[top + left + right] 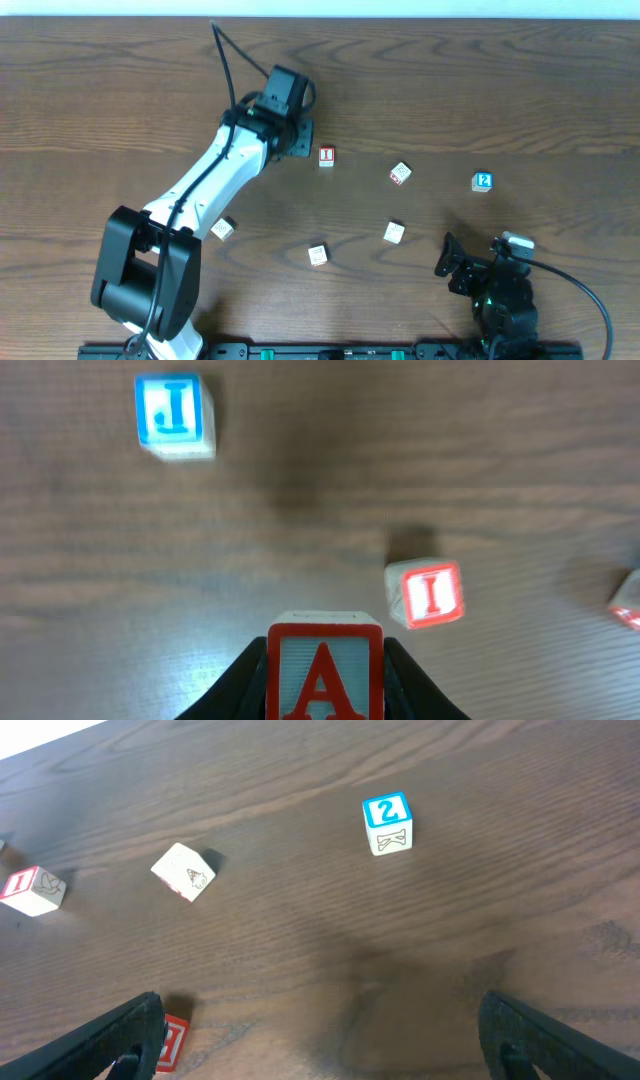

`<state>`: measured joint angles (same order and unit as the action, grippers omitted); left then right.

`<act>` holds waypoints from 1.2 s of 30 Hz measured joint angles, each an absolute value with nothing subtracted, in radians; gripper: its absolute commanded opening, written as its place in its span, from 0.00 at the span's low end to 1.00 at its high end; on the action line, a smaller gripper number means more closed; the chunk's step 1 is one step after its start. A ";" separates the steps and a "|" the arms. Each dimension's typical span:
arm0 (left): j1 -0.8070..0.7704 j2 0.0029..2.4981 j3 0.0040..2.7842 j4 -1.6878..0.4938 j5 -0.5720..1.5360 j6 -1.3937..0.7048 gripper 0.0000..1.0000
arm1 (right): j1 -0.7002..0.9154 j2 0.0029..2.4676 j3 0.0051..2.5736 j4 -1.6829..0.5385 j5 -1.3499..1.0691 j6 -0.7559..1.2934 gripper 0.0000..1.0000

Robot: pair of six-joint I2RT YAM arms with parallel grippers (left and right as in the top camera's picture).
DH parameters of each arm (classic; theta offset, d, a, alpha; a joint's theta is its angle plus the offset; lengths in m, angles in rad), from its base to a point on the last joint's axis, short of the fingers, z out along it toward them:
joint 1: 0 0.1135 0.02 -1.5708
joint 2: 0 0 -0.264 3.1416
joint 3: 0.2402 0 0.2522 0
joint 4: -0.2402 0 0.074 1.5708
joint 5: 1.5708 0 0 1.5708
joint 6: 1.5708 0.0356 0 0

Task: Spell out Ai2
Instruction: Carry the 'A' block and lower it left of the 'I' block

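**Item 1, left tool** [323, 658]. Mine. It is closed on a red-framed wooden cube with a red letter A [323, 672], one finger pressed to each side. I cannot tell whether the cube touches the dark brown wooden surface [560, 90]. In the overhead view this tool [298, 135] sits at 11 o'clock from the surface's middle, and it hides the A cube there.

**Item 2, white wooden cube with a red letter I** [432, 594]. It rests on the surface at 1 o'clock from the A cube, near it but apart. In the overhead view [326, 155] it lies just beside the left tool, at that tool's 4 o'clock.

**Item 3, white wooden cube with a blue numeral 2** [482, 181]. It lies at 3 o'clock from the I cube, well apart, and at 12 o'clock from my right tool. The numeral faces up [388, 820].

**Item 4, right tool** [320, 1020]. Mine. The fingers are spread wide with nothing between them. In the overhead view [455, 262] it sits at 5 o'clock on the surface.

**Item 5, other stock.**
- A tilted red-and-white wooden cube [400, 174] lies between the I cube and the 2 cube.
- A blue-lettered white cube [174, 412] lies at 11 o'clock from the A cube, well apart.
- Three pale wooden cubes [394, 232] [318, 255] [223, 228] lie toward 6 o'clock.
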<state>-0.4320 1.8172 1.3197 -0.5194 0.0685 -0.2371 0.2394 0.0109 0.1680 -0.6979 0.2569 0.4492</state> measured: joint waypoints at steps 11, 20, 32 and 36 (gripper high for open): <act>-0.443 1.818 1.231 -0.453 0.043 -0.292 0.06 | 0.239 0.011 0.168 -0.698 0.257 0.449 0.99; -0.473 1.870 1.237 -0.438 0.007 -0.302 0.06 | 0.239 0.011 0.168 -0.698 0.257 0.449 0.99; -0.491 1.881 1.265 -0.434 -0.054 -0.390 0.06 | 0.239 0.011 0.168 -0.698 0.257 0.449 0.99; -0.514 1.921 1.273 -0.434 -0.072 -0.408 0.06 | 0.239 0.011 0.168 -0.698 0.257 0.449 0.99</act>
